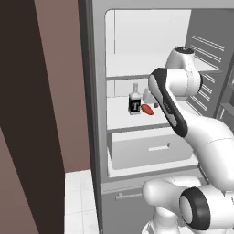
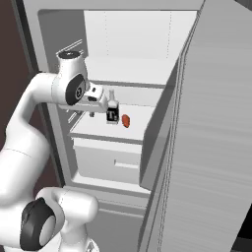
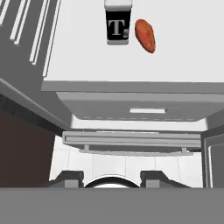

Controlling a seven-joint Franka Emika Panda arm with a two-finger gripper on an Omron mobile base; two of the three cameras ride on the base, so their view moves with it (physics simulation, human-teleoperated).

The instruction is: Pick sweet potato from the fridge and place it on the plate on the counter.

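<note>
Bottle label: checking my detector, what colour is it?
Black with a white T on the bottle; hand view shows it best.

The sweet potato [image 1: 146,109] [image 2: 126,120] [image 3: 145,35], a small reddish-orange oblong with tapered ends, is lying on its side on a white shelf of the fridge [image 1: 93,137] [image 2: 106,59] [image 3: 131,70], just beside a dark bottle and apparently not touching it. The fridge is standing open, grey-framed and white inside, its shelf sitting directly above a closed white drawer with a handle.
</note>
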